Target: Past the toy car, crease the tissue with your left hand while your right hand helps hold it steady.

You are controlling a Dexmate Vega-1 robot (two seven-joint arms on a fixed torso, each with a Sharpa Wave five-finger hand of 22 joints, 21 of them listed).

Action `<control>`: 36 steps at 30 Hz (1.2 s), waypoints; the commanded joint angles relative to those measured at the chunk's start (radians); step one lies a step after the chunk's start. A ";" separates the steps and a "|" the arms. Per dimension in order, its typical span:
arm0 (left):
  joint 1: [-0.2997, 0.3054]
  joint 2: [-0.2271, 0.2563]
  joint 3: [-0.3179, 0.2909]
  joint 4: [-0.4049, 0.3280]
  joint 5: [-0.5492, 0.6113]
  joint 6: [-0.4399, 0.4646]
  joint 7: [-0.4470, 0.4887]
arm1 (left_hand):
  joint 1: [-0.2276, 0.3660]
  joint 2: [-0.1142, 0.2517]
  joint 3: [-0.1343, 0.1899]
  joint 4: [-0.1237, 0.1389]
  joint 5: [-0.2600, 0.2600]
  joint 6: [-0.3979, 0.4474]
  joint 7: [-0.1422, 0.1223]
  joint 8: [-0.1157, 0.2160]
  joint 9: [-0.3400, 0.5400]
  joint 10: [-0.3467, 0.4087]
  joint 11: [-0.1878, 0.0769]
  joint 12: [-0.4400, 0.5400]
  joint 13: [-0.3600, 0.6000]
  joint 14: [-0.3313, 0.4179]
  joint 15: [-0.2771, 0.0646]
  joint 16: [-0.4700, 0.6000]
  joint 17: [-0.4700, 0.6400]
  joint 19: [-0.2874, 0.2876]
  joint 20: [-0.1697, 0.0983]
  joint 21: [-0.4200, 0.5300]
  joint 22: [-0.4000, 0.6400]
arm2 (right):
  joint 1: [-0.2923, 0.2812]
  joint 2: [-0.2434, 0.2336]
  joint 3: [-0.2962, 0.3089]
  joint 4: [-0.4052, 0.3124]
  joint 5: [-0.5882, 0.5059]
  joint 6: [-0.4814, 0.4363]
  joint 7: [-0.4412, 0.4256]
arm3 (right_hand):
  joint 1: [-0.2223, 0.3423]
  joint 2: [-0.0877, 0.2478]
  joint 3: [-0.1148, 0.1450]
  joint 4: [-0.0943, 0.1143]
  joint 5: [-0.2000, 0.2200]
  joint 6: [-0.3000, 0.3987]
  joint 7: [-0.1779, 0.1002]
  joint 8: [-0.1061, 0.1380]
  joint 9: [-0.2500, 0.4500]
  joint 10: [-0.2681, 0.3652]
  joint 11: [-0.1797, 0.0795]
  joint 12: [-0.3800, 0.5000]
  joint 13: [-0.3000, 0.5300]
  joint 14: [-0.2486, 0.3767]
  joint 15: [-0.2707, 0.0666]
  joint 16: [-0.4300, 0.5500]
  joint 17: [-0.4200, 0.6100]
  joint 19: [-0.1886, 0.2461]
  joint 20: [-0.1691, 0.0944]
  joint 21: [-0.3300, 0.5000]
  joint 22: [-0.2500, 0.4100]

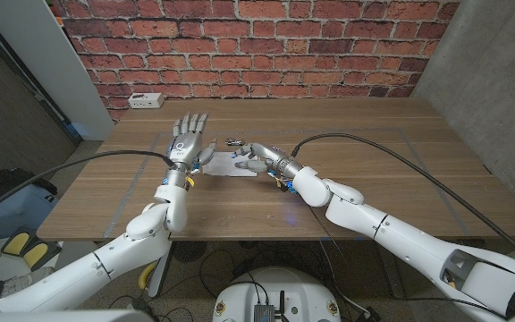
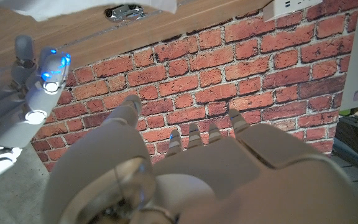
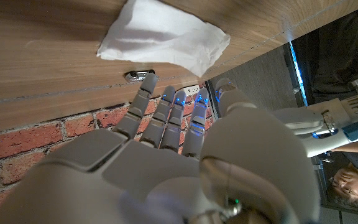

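Beyond the tissue [image 1: 224,165], a toy car [image 1: 235,141].

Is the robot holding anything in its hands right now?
No. The left hand is raised and open, empty. The right hand hovers open beside the tissue, not gripping it. The toy car lies untouched.

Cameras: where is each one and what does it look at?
Head view: on the robot's head, looking down at the table, tissue, left hand, right hand and both arms.
Left wrist view: behind the left hand, facing the brick wall.
Right wrist view: behind the right hand, facing the tissue.
All three share the tissue and toy car.
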 commanded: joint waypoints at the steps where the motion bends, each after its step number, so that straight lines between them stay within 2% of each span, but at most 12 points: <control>1: 0.036 -0.020 -0.005 -0.069 0.080 0.156 -0.073 | -0.053 0.011 -0.013 0.028 -0.009 0.035 -0.002 0.011 0.005 0.021 0.007 0.019 0.000 -0.017 0.001 0.020 0.008 -0.210 0.008 0.000 0.008 | -0.015 -0.011 0.000 -0.035 -0.011 -0.021 0.006 | -0.008 0.002 0.003 0.007 0.000 -0.004 0.004 0.007 0.004 -0.001 0.000 -0.005 0.003 -0.003 -0.050 -0.002 -0.001 0.000 0.004 -0.004 0.003; 3: 0.040 -0.010 -0.007 -0.075 0.084 0.154 -0.076 | -0.073 0.021 -0.010 0.040 -0.011 0.054 -0.003 0.013 0.004 0.052 0.011 0.033 -0.002 0.014 -0.010 0.031 0.008 -0.181 0.006 0.013 0.011 | -0.018 -0.013 0.001 -0.041 -0.016 -0.022 0.002 | -0.009 0.004 0.004 0.007 0.001 -0.003 0.004 0.009 0.003 0.000 0.000 -0.006 0.002 -0.005 -0.051 -0.004 -0.002 0.000 0.004 -0.004 0.003; 4: 0.042 -0.006 -0.010 -0.079 0.079 0.148 -0.080 | -0.080 0.021 -0.005 0.038 -0.012 0.066 -0.004 0.012 0.003 0.066 0.005 0.038 -0.004 0.037 -0.022 0.035 0.003 -0.139 0.002 0.030 0.013 | -0.018 -0.014 0.001 -0.042 -0.014 -0.021 0.005 | -0.010 0.004 0.005 0.007 0.001 -0.003 0.005 0.009 0.003 0.000 0.000 -0.007 0.002 -0.007 -0.052 -0.006 -0.003 0.000 0.003 -0.005 0.002; 8: 0.045 0.018 -0.016 -0.093 0.060 0.129 -0.118 | -0.080 0.003 0.010 0.004 -0.017 0.136 -0.010 0.019 0.003 0.161 -0.016 0.070 -0.016 0.140 -0.065 0.048 -0.009 -0.043 0.003 0.067 0.011 | -0.019 -0.014 0.001 -0.045 -0.017 -0.021 0.005 | -0.010 0.004 0.009 0.004 0.002 -0.007 0.000 0.010 0.003 -0.010 -0.003 -0.015 0.001 -0.020 -0.056 -0.016 -0.008 -0.006 0.002 -0.009 0.002; 12: 0.033 0.049 -0.005 -0.108 0.061 0.133 -0.196 | -0.072 -0.007 0.017 -0.021 -0.023 0.191 -0.007 0.028 0.003 0.208 -0.026 0.082 -0.023 0.178 -0.065 0.047 -0.013 0.001 0.003 0.082 0.007 | -0.018 -0.012 0.002 -0.040 -0.014 -0.009 0.003 | -0.014 0.008 0.014 0.003 0.003 -0.027 -0.011 0.007 0.003 -0.038 -0.008 -0.035 -0.002 -0.053 -0.062 -0.035 -0.015 -0.026 0.002 -0.020 0.001; 20: 0.003 0.097 0.009 -0.133 0.055 0.128 -0.339 | -0.061 -0.016 0.020 -0.041 -0.030 0.212 -0.005 0.027 0.003 0.209 -0.029 0.078 -0.027 0.172 -0.065 0.034 -0.014 0.012 0.005 0.084 0.004 | -0.009 -0.006 -0.001 -0.025 -0.021 0.005 0.002 | -0.033 0.012 0.013 0.012 0.002 -0.045 -0.016 0.005 0.003 -0.059 -0.006 -0.051 -0.004 -0.072 -0.057 -0.047 -0.020 -0.044 0.005 -0.031 0.000; 28: -0.036 0.122 0.018 -0.128 0.017 0.108 -0.466 | -0.060 -0.026 0.017 -0.047 -0.035 0.206 -0.009 0.021 0.003 0.206 -0.028 0.074 -0.029 0.172 -0.063 0.031 -0.014 0.015 0.004 0.083 0.003 | 0.007 0.001 -0.014 -0.012 -0.048 -0.007 0.009 | -0.040 0.011 0.017 0.009 0.004 -0.064 -0.018 0.003 0.002 -0.077 -0.010 -0.066 -0.006 -0.094 -0.047 -0.063 -0.029 -0.055 0.007 -0.041 -0.001; 36: -0.076 0.137 0.038 -0.110 0.006 0.081 -0.545 | -0.051 -0.038 0.016 -0.060 -0.043 0.233 -0.001 0.026 0.003 0.217 -0.027 0.075 -0.032 0.173 -0.061 0.026 -0.014 0.020 0.005 0.082 0.000 | 0.027 0.011 -0.043 -0.014 -0.127 -0.086 0.013 | -0.063 0.003 0.010 0.014 0.001 -0.099 -0.019 0.000 0.002 -0.101 -0.003 -0.085 -0.008 -0.122 -0.032 -0.079 -0.034 -0.070 0.012 -0.054 -0.001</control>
